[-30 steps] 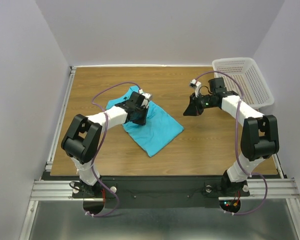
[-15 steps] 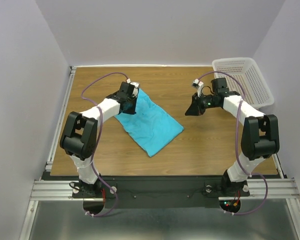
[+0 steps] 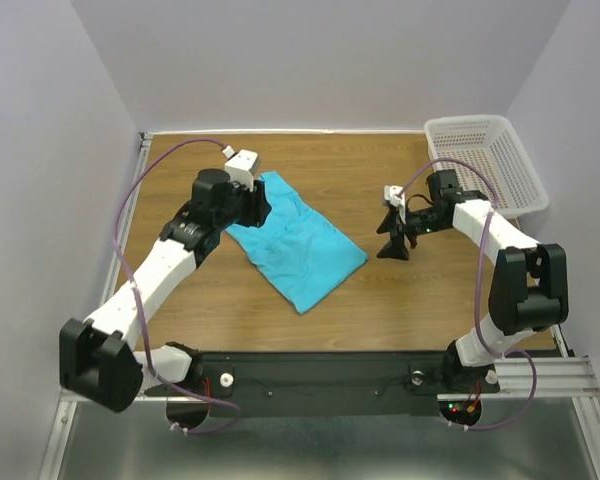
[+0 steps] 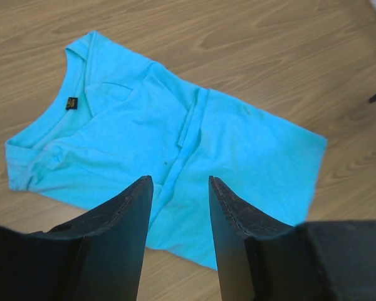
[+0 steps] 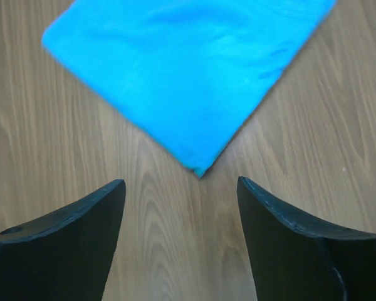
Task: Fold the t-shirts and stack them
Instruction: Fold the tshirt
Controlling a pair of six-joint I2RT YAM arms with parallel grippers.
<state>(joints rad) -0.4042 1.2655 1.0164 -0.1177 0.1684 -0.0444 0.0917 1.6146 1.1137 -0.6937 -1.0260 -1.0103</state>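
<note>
Item: one turquoise t-shirt (image 3: 300, 250), folded into a long rectangle, lying flat and diagonal on the wooden table (image 3: 410, 310), left of centre. Its neck end points to the far left, with a small dark label (image 4: 71, 102) inside the collar. Left gripper (image 4: 178, 183): raised over the neck end of the shirt, fingers a narrow gap apart, nothing between them. Right gripper (image 5: 180, 183): over bare wood near the shirt's right corner, fingers spread wide, empty. White perforated basket (image 3: 485, 160): far right corner of the table, well apart from the shirt.
</note>
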